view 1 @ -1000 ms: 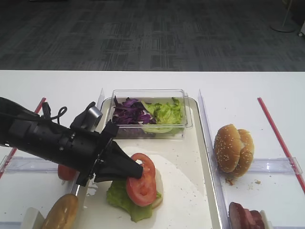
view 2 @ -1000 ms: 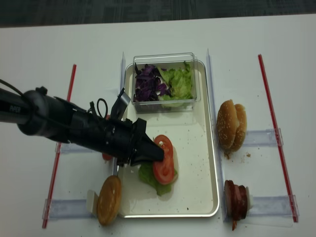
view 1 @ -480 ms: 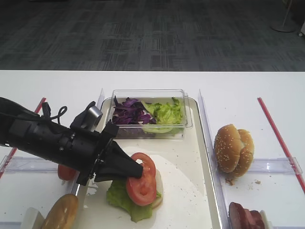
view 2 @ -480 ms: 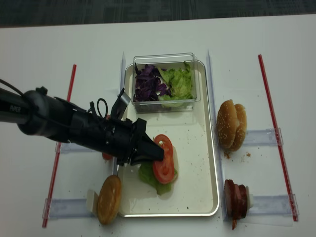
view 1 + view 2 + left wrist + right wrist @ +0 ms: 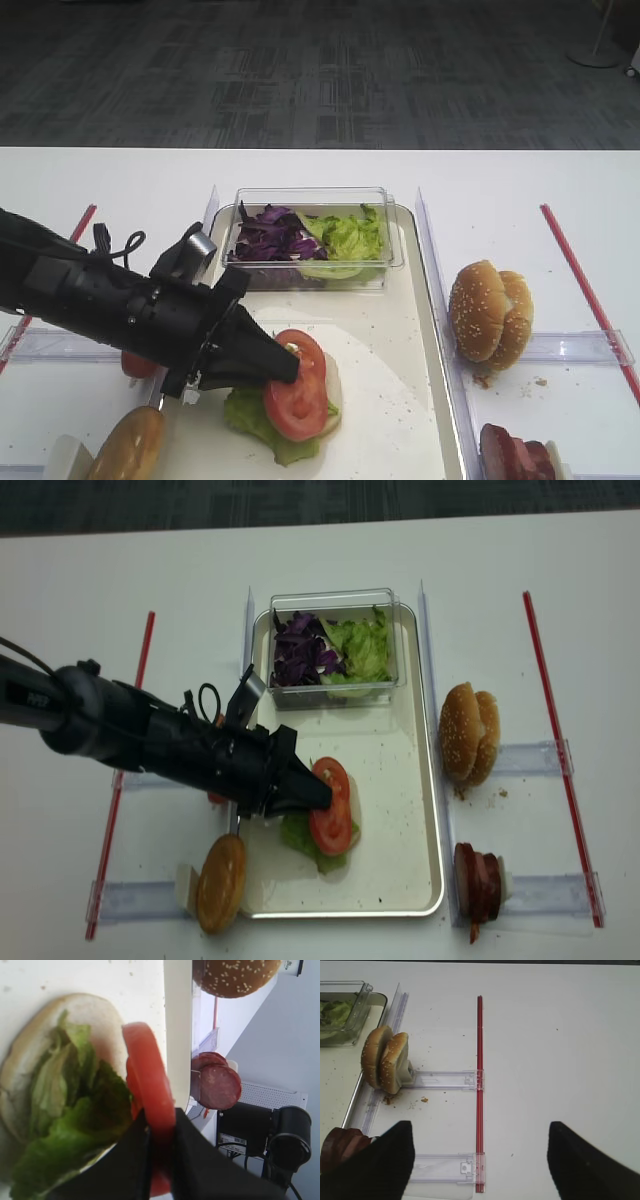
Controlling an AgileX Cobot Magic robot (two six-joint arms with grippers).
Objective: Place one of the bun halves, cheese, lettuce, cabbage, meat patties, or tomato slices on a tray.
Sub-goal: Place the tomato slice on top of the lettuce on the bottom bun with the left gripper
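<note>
Tomato slice (image 5: 297,398): a round red disc tilted on edge, its flat face turned toward the tray's right rim and its lower edge over the lettuce leaf; it sits midway across the tray's front half.
Left gripper (image 5: 283,363): jaws clamped on the slice's left edge, as the left wrist view shows; the arm reaches in over the tray's left rim.
Lettuce leaf (image 5: 305,837): green and ruffled, lying on a pale bun half (image 5: 35,1035) set cut face up.
Tray (image 5: 400,810): long axis running front to back, floor speckled with crumbs.
Clear box (image 5: 335,645): at the tray's rear end, holding purple cabbage (image 5: 297,650) on the left and green lettuce (image 5: 362,645) on the right.
Left of tray: a smooth bun half (image 5: 221,883) by the front-left corner; more tomato slices (image 5: 135,363) partly hidden behind the arm.
Right of tray: two bun halves (image 5: 490,312) standing on edge in a clear holder; dark red slabs (image 5: 480,882) nearer the front.
Right gripper (image 5: 477,1160): fingers spread wide apart over bare table, holding nothing.
</note>
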